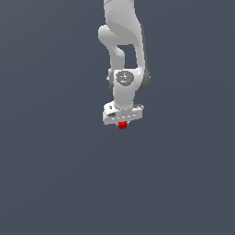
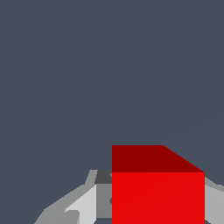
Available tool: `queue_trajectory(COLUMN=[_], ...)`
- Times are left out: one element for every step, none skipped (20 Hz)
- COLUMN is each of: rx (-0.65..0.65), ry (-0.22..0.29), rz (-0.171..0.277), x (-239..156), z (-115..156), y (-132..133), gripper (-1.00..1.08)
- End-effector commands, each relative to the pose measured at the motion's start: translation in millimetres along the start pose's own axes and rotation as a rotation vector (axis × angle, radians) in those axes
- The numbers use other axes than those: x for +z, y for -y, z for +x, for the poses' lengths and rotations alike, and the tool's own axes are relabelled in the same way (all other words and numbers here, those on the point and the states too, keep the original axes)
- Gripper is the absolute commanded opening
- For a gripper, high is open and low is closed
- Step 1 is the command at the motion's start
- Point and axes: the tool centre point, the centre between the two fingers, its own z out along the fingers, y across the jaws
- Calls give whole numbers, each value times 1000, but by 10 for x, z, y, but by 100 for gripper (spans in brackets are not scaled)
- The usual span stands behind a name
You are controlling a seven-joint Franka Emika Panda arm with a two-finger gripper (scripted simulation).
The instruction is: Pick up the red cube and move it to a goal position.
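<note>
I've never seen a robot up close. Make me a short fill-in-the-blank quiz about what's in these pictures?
1. The cube is colored ____.
2. In the exterior view, the cube sits directly ____ the white tool.
3. The number of cubes in view is ____.
4. The arm is mostly colored ____.

Missing words: red; under; one; white

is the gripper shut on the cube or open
Shut on it: the wrist view shows the red cube between the gripper fingers, both sides flanking it.
</note>
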Motion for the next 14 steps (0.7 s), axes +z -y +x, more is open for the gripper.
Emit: queue_trajectory(rx=[0,0,0,0,-1,-1,-1,-1,-1,-1,-1,-1,-1,-1], ry=[-1,-1,-1,-1,-1,-1,-1,-1,-1,-2,-2,-2,-2,-2], rz=[0,0,0,0,1,1,1,1,1,1,1,1,1,1], x=[-212,-305,-403,-505,-612,-722,-831,-939,-1047,-1153,-1259,-1364,-1469,-1572], z=[6,8,11,14,17,20,23,27,31,34,39,43,47,52], y=[-39,-56,-73,-92,-111,-131,-151,-170,-190,-209,-229,-248,-268,-287], gripper=[-100,-100,-100,-100,-100,-100,-100,-100,-100,-100,-100,-100,-100,-100])
